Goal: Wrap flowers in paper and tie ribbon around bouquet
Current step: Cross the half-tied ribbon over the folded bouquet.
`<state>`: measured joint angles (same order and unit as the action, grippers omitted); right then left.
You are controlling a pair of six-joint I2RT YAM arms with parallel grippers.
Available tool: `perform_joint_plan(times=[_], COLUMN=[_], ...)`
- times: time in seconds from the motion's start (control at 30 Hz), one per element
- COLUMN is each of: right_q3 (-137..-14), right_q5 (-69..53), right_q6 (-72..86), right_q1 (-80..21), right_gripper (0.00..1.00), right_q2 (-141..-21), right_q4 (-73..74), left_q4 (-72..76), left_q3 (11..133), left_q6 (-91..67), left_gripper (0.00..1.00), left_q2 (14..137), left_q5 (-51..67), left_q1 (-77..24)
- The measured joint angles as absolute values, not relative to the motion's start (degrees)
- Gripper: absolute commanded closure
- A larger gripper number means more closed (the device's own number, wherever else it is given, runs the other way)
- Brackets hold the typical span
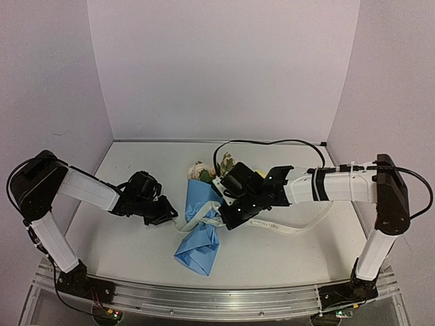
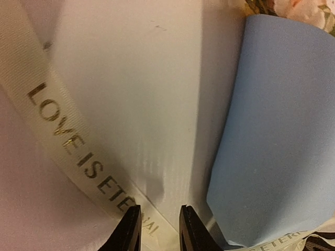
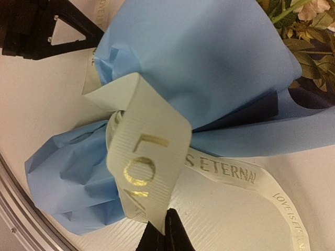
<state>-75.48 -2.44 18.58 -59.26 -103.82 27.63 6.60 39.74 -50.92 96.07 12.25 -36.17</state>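
Bouquet [image 1: 197,251] lying on a white table [image 1: 122,251], flowers [image 1: 201,170] pointing away, its light-blue paper [image 3: 209,57] cinched at the waist by a printed ribbon [image 3: 149,157]. Right gripper [image 3: 166,222] pinches a ribbon loop tight, probably to hold tension for the knot. Left gripper [image 2: 159,222] has its fingers slightly apart, straddling the other ribbon tail without clamping it, seemingly ready to take it.

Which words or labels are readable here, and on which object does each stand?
"LOVE IS ETE": ribbon, left wrist view; next letters hidden.
"S ETERNAL": same ribbon, right wrist view.
"LO": its front loop, right wrist view.
Top view: lettering too small to read.
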Motion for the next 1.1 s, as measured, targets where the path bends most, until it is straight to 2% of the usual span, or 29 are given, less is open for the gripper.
perform_joint_plan(times=[0.33,0.6,0.9,1.1], right_q3=[-75.39,-79.04,-89.65,-89.35], right_q5=[-2.42,-6.48,-12.87,-12.36], right_q6=[13.9,8.78,5.62,7.27], right_q1=[-58.0,-58.0,-57.97,-57.4], right_gripper=[1.0,1.0,1.0,1.0], right_q2=[-103.26,-103.26,-105.93,-107.66], right_q4=[31.64,35.53,38.73,39.71], left_q4=[0.13,-3.24,-9.76,-2.81], left_q3=[32.51,26.65,29.83,36.42], left_q6=[-55.52,-58.39,-51.36,-42.53], left_gripper=[0.74,0.75,0.67,0.64], left_q2=[86.35,78.38,67.0,67.91], left_q5=[1.69,-0.28,0.16,6.61], left_q1=[-34.68,-34.49,-34.48,-34.63])
